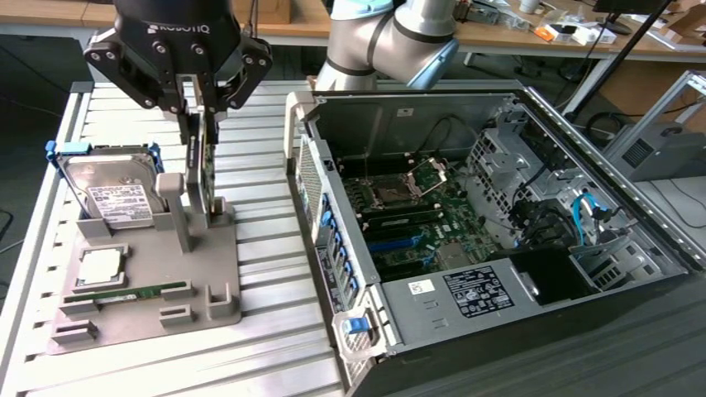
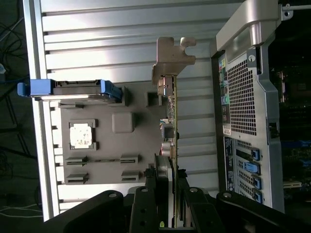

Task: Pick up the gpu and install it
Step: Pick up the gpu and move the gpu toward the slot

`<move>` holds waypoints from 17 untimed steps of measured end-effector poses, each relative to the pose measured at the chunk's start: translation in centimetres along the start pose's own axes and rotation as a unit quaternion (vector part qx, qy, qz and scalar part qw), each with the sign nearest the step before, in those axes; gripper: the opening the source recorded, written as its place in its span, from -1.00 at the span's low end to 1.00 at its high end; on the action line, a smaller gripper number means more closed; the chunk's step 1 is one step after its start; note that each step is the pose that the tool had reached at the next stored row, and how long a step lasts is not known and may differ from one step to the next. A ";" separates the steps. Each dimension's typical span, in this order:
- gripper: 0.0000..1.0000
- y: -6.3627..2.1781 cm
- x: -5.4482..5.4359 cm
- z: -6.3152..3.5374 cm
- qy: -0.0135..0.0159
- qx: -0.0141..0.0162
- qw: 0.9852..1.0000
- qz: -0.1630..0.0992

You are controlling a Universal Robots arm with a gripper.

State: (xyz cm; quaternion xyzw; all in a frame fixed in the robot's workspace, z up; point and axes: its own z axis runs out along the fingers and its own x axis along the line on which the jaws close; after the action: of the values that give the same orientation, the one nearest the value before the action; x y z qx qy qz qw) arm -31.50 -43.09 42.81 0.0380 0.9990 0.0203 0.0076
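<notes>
Slatted surface (image 1: 276, 331) left of the open case (image 1: 617, 207): claw (image 1: 198, 112) grips the gpu (image 1: 201, 165), upright over its stand (image 1: 221, 273), not yet installed.

My exterior view sits high and off to one side, looking down at an angle over the slatted tabletop (image 1: 264, 347), with the grey fixture tray (image 1: 210, 310) on its left and the open computer case (image 1: 574, 273) on its right. My wrist view looks straight down past the claw (image 2: 171, 194), much nearer. Both share the tray (image 2: 112, 165), the hard drive (image 1: 111, 194) (image 2: 77, 89) and the case's rear panel (image 2: 240, 107).
</notes>
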 end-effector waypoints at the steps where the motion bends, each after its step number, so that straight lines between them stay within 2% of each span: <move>1: -0.47 0.00 0.0 -0.03 0.000 0.000 1.000 0.000; 17: -0.47 0.02 0.0 -0.57 0.000 0.000 1.000 0.000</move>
State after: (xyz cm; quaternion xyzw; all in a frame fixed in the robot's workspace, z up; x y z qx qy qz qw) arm -31.49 -43.09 43.39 0.0380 0.9990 0.0203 0.0076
